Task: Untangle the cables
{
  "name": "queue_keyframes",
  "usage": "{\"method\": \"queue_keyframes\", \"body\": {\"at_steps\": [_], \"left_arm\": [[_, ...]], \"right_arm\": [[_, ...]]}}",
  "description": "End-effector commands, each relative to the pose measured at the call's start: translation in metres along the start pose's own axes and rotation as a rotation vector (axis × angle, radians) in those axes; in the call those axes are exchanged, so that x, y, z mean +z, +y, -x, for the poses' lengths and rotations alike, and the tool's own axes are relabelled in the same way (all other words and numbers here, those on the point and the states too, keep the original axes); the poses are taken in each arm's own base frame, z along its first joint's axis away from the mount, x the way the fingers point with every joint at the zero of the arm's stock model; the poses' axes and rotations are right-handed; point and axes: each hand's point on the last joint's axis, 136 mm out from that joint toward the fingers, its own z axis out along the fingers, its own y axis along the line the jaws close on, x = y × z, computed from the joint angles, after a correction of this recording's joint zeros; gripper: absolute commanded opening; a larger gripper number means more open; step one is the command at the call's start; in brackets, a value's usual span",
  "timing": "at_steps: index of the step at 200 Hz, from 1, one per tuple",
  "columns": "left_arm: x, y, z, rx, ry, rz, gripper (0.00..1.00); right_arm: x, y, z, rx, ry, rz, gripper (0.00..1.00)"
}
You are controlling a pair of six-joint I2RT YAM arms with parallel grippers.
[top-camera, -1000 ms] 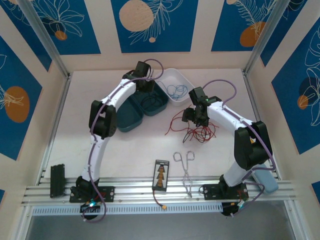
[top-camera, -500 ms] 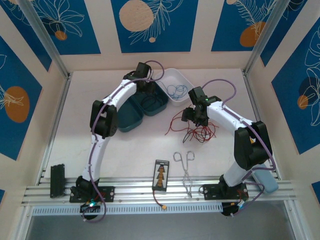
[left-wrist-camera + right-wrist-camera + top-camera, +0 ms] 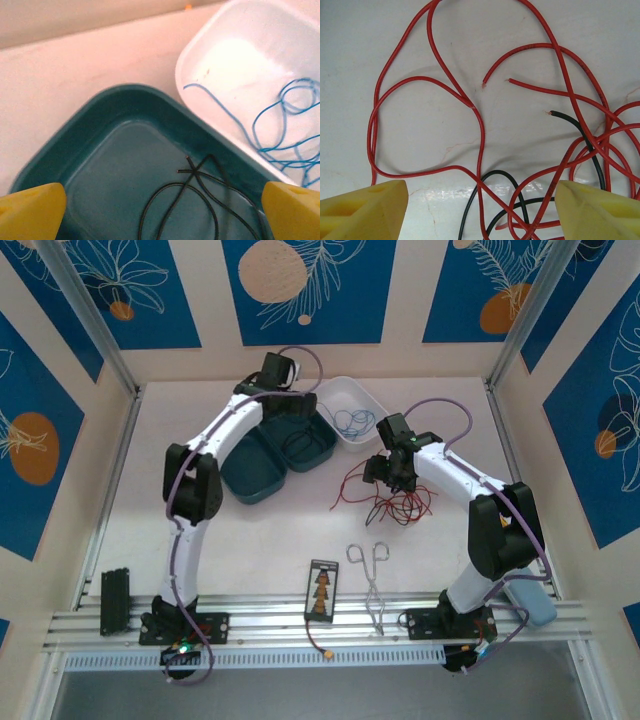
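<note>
Jaws of the left gripper (image 3: 161, 212) stand wide apart with nothing held. Between its fingers and just ahead of them, a black cable (image 3: 196, 174) lies looped inside the teal tray (image 3: 125, 105). Further ahead and to the gripper's right, a blue cable (image 3: 280, 125) curls in the white tray (image 3: 200, 60), just beside the teal one. The right gripper (image 3: 480, 210) is likewise spread wide and empty. Red cables (image 3: 482, 135) sprawl on the table (image 3: 520, 30) ahead of it and run in between its fingers, tangled with another black strand (image 3: 567, 118).
</note>
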Motion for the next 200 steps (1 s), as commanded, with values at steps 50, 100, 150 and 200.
{"method": "queue_keyframes", "body": {"at_steps": [50,100,150,200], "left_arm": [[-0.038,-0.002,0.030,-0.034,-0.126,-0.029,0.96],[-0.026,-0.009,0.019,-0.059,-0.117,-0.044,0.78],[0.010,0.019,0.024,-0.222,-0.152,0.098,0.65],[0.033,0.041,0.048,-0.382,-0.264,0.130,0.69]], "right_arm": [[-0.032,0.023,0.019,-0.044,-0.076,0.063,0.76],[-0.037,0.027,0.023,-0.056,-0.086,0.064,0.76],[-0.034,0.023,0.018,-0.046,-0.077,0.050,0.76],[-0.031,0.020,0.014,-0.044,-0.065,0.046,0.76]]}}
